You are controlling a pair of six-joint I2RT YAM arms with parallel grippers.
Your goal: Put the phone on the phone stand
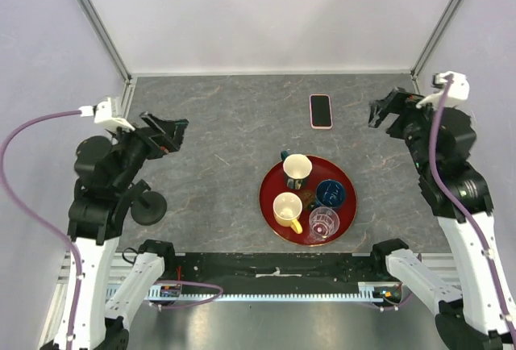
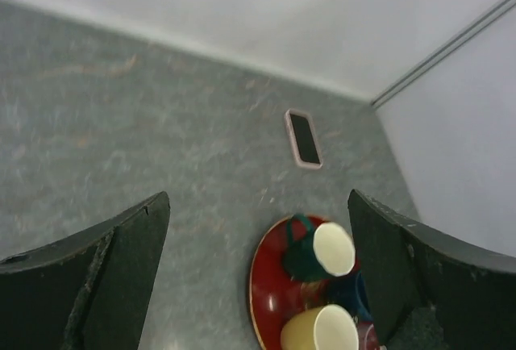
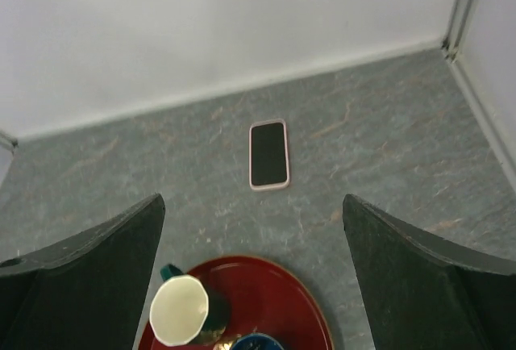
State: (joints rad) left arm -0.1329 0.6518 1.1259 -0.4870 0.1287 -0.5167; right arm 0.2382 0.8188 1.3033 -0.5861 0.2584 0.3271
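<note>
"Top external view from where you stand: where is the phone [image 1: 321,110]?"

"Flat on the counter [image 1: 226,124], screen up, at the far side, past the red tray [image 1: 264,197] of cups. Nothing touches it. It lies well apart from the phone stand [image 1: 150,208], which sits at the near left, close by the left arm's base."

"So nobody holds it?"

"No. The left end effector [image 1: 165,134] hangs above the counter with its fingers spread wide and nothing between them. The right end effector [image 1: 387,110] is the same, jaws apart and empty, raised near the far right corner."

"Why the right one over there?"

"My guess is reach. The phone lies nearer the right arm, and in the right wrist view it sits almost centred between those fingers, lengthwise away from the camera. That looks like a line-up for a descent."

"And the left?"

"It is nearest the stand, so I'd expect it to steady the stand or take a handover. The left arm crosses part of the stand from above, so I see the disc base but cannot make out the clamp head."

"Any snag?"

"The phone is thin and flat on the counter, so getting fingers around its edges looks fiddly. The tray lies just off the line between phone and stand."
</note>
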